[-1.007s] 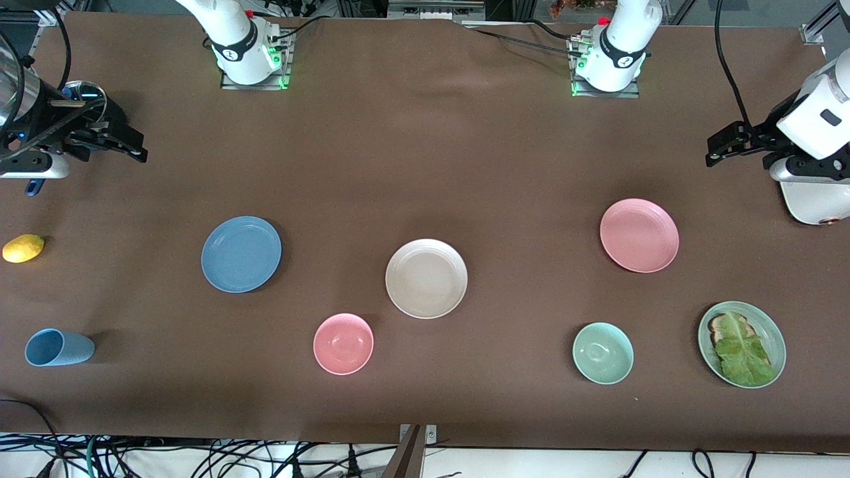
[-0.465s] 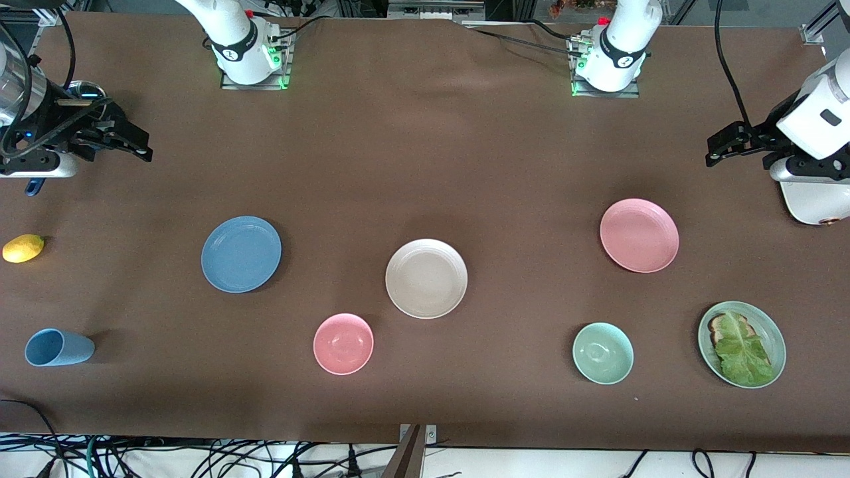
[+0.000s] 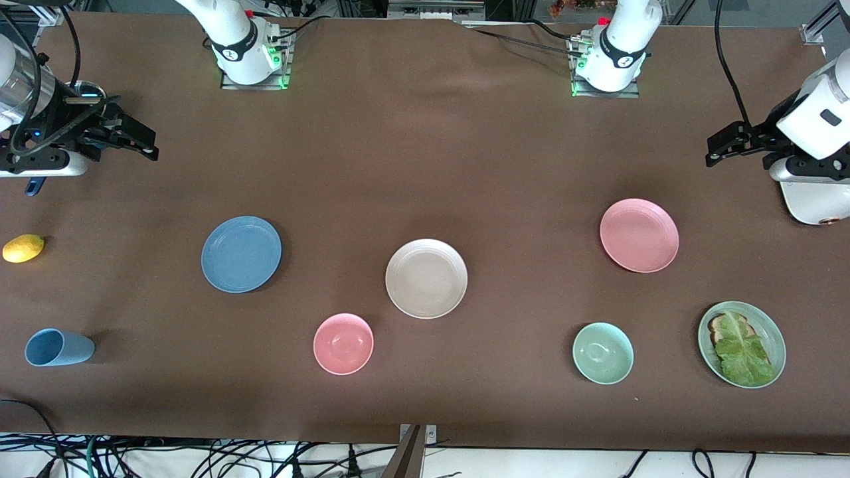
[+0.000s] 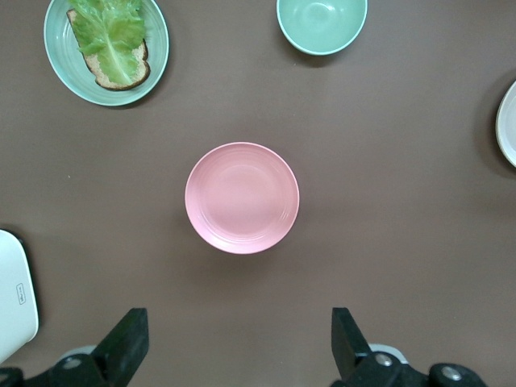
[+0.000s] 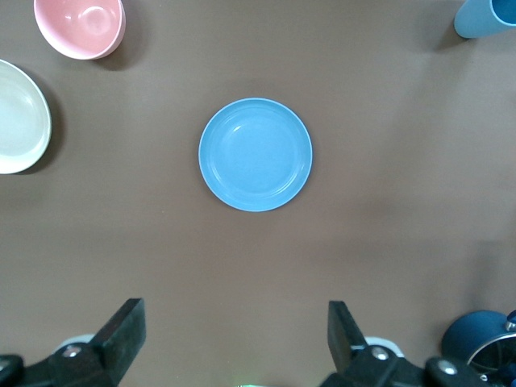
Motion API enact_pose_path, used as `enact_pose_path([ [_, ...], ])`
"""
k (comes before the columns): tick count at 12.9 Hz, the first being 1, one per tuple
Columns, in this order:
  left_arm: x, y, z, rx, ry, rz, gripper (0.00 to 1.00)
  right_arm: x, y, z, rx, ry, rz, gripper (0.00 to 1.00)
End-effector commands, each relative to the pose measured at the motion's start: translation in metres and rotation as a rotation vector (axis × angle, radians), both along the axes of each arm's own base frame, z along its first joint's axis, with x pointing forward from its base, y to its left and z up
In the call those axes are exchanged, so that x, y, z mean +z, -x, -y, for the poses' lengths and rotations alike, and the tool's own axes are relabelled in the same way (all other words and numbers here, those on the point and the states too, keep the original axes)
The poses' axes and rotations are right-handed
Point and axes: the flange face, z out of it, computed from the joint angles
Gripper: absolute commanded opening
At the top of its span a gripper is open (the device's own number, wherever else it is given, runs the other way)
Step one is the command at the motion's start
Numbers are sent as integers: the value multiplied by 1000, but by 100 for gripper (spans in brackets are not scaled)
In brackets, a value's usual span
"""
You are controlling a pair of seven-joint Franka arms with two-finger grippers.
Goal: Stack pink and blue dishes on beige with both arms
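Observation:
The beige plate [image 3: 426,279] lies mid-table. The blue plate [image 3: 241,254] sits beside it toward the right arm's end, and the pink plate [image 3: 639,235] toward the left arm's end. My right gripper [image 3: 147,147] hangs open and empty over bare cloth at the right arm's end. In its wrist view the blue plate [image 5: 255,155] lies well clear of the wide-apart fingers of that gripper [image 5: 236,339]. My left gripper [image 3: 712,151] hangs open and empty over the cloth at the left arm's end. The pink plate [image 4: 242,197] shows ahead of the left gripper [image 4: 238,343].
A pink bowl [image 3: 343,344] and a green bowl [image 3: 603,353] sit nearer the front camera than the plates. A pale green plate with lettuce on bread [image 3: 742,344] lies at the left arm's end. A blue cup [image 3: 58,348] standing upright and a lemon [image 3: 23,248] are at the right arm's end.
My right gripper has drifted a little toward the middle of the table. The left arm and all the dishes have stayed put.

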Motion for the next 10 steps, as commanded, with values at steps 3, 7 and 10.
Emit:
enact_pose_path([
  [3, -1, -2, 1, -2, -24, -7, 100, 5, 5, 2, -15, -10, -4, 100],
  [7, -5, -4, 0, 0, -24, -15, 100, 6, 4, 2, -15, -10, -1, 100],
  [10, -28, -14, -9, 21, -22, -58, 100, 6, 4, 1, -14, -9, 4, 100],
])
